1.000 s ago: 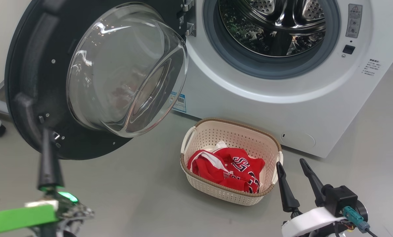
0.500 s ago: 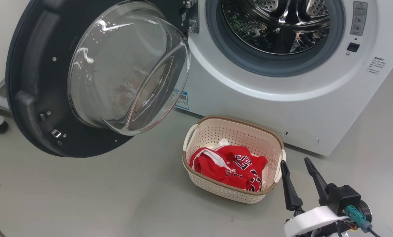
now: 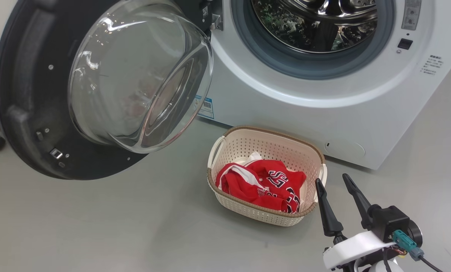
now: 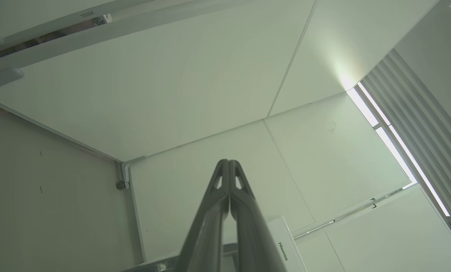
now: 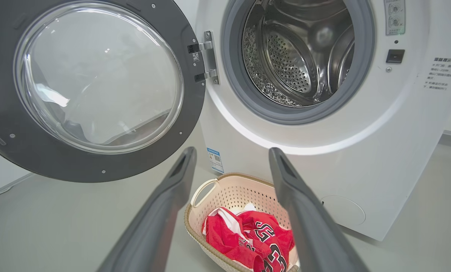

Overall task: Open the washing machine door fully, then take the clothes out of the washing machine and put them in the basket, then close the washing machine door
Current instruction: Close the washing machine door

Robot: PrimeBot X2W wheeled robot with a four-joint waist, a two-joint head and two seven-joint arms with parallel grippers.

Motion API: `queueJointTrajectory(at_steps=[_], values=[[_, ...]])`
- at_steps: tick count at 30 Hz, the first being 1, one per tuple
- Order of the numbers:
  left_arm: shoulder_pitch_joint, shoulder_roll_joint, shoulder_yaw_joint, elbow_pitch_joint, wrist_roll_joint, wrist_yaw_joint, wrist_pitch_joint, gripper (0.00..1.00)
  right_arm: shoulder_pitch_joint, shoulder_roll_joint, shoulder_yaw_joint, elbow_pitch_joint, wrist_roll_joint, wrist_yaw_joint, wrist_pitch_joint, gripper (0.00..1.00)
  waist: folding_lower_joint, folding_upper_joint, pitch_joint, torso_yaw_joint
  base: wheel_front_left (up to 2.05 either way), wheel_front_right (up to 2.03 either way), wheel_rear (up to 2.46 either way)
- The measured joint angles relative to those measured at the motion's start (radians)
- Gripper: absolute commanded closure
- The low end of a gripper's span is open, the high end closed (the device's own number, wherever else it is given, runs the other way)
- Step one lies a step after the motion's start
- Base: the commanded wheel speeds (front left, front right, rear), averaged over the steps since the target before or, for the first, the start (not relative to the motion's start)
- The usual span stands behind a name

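Red clothes (image 3: 261,185), white trim and dark lettering showing, lie heaped in the basket (image 3: 270,149), and that basket sits on the floor (image 3: 134,219) right in front of the machine (image 3: 285,109), just below the open mouth. Look into the drum (image 3: 316,22): bare perforated steel, and the right wrist view looks further in and finds no fabric either, so as far as the pictures reach, the unloading looks finished. The door (image 3: 21,94) is swung wide on its hinge (image 5: 208,56) to the left of the machine, its glass bowl bulging toward us, nothing touching it. So step one reads as done, step two reads as done, and what is left is the last one: shutting that door. Neither arm is on it yet. The right claw (image 3: 331,180) hangs just beside the basket's right end, fingers spread wide, nothing between them, aimed up toward the machine front. The left claw (image 4: 229,163) is pressed together with nothing in it, pointing up at pale panels (image 4: 210,94), away from the work. My read: whichever arm takes the door has to get behind that black rim and sweep it round to the grey rubber ring (image 3: 285,71), and the basket sits close enough below the mouth to be worth watching on the swing.
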Motion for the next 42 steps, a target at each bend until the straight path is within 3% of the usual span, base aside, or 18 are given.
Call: queueJointTrajectory(at_steps=[4,15,24,34,42], values=[[-0.035,0.023,-0.015,0.081,-0.029,0.035,0.040,1.00,-0.009,-0.003,0.003,0.007,-0.001,0.004,0.000,0.00,0.0000,0.0000,0.012,-0.015,0.00,0.00,0.00],[-0.065,0.082,-0.113,0.239,-0.042,0.057,0.174,1.00,-0.039,-0.004,0.000,0.007,-0.017,0.011,0.000,0.00,0.0000,0.0000,0.047,-0.060,0.00,0.00,0.00],[-0.098,0.085,-0.202,0.319,-0.042,0.057,0.269,1.00,-0.055,-0.009,-0.016,0.009,-0.017,0.014,0.000,0.00,0.0000,0.0000,0.083,-0.088,0.00,0.00,0.00],[-0.131,0.097,-0.223,0.374,-0.034,0.055,0.321,1.00,-0.059,-0.018,-0.029,0.009,-0.019,0.018,0.000,0.00,0.0000,0.0000,0.093,-0.089,0.00,0.00,0.00],[-0.133,0.104,-0.240,0.389,-0.049,0.002,0.400,1.00,-0.072,-0.017,-0.031,0.010,-0.022,0.019,0.000,0.00,0.0000,0.0000,0.097,-0.086,0.00,0.00,0.00]])
